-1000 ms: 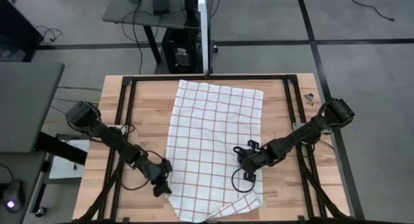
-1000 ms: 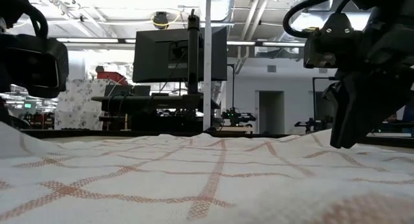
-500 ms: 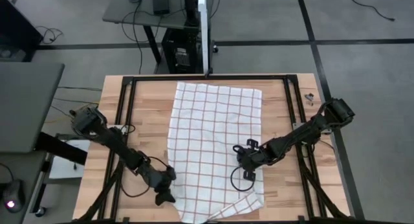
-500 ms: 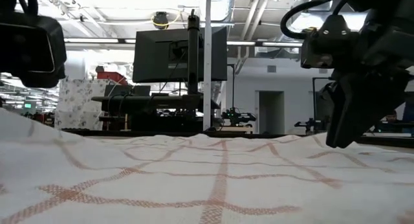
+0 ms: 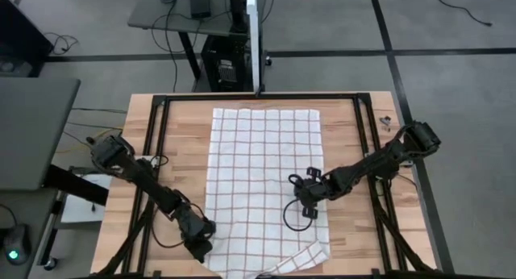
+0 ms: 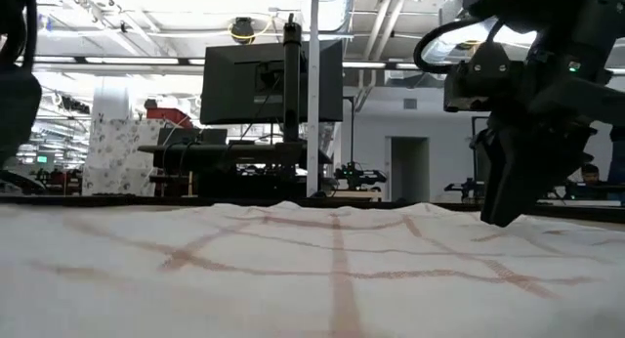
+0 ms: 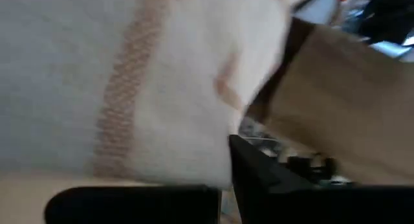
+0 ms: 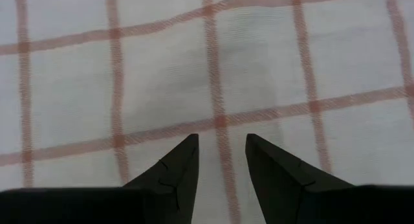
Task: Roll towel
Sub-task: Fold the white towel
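Observation:
The towel, white with a grid of thin reddish lines, lies spread flat and square down the middle of the wooden table. Its near right corner is folded over onto the cloth. My left gripper is at the towel's near left corner, shut on the cloth, which fills part of the left wrist view. My right gripper stands over the towel's right half, its fingers pointing down at the cloth with a narrow gap between them. The low view shows it reaching down to the cloth. My left gripper is shut on the towel's left edge by the near corner. Cloth lies right against its fingers, and the rest of the towel stays flat on the table. My right gripper's fingertips are at the cloth's surface; I cannot tell whether they touch it.
A black metal frame runs around the tabletop, with rails on both sides of the towel. A dark cable loop hangs from the right arm over the cloth. Bare wood shows on either side of the towel.
My left gripper has moved toward the table's near edge along the towel's left side and shut on the near left corner. The towel, skewed before, now lies square: its near left corner has gone nearer and leftward, and its far edge has slid a little toward the near side.

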Motion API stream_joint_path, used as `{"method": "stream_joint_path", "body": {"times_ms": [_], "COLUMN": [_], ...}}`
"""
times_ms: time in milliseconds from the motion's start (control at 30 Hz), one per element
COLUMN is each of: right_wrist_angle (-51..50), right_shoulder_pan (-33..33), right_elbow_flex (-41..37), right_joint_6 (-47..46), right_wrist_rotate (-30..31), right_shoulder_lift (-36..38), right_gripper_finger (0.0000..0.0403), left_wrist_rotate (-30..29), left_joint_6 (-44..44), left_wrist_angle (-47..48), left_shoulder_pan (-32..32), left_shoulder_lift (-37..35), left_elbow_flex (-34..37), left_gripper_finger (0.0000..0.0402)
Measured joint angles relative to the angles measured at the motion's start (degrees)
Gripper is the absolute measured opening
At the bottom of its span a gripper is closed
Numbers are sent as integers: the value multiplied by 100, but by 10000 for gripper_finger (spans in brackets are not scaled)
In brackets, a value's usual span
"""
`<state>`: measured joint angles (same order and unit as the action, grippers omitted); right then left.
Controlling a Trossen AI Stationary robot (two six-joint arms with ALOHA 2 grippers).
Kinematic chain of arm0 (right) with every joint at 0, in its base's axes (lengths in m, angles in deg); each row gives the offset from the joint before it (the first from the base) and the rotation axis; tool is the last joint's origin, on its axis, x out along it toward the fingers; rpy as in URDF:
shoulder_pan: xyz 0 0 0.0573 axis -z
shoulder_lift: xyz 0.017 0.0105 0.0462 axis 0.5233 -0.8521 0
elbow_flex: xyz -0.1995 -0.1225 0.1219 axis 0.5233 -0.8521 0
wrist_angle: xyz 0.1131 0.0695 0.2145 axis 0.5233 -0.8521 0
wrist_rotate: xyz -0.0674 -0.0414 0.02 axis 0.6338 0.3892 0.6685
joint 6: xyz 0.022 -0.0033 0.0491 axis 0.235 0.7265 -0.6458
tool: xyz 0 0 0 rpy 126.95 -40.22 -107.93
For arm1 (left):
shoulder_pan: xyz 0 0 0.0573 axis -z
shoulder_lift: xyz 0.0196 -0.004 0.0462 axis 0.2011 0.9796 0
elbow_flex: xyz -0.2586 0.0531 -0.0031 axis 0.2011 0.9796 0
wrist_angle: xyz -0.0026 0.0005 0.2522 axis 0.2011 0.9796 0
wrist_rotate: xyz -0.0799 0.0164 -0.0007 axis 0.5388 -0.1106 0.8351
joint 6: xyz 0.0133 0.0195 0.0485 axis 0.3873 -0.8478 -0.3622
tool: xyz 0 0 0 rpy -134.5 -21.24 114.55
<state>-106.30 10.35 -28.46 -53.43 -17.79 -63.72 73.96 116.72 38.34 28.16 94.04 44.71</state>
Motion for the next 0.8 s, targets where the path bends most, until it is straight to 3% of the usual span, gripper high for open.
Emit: {"method": "stream_joint_path", "body": {"times_ms": [133, 300, 500, 600, 800], "right_wrist_angle": [-113, -213, -190, -189, -177], "right_shoulder_pan": [48, 159, 306, 340, 336], "right_elbow_flex": [0, 0, 0, 0, 0], "right_joint_6": [104, 307, 385, 385, 371], "right_wrist_rotate": [10, 22, 31, 31, -127], "right_shoulder_lift": [0, 0, 0, 0, 0], "right_gripper_finger": [123, 123, 123, 123, 123], "left_wrist_rotate": [256, 276, -257, -347, -257], "left_joint_6": [638, 827, -40, -188, -624], "left_wrist_angle": [-11, 202, 2086, 2946, 3271], "left_shoulder_pan": [-21, -101, -137, -140, -228], "left_shoulder_lift": [-632, -1207, -1330, -1193, -1173], "left_elbow_flex": [1, -11, -9, -4, -7], "left_gripper_finger": [1, 2, 4, 20, 84]}}
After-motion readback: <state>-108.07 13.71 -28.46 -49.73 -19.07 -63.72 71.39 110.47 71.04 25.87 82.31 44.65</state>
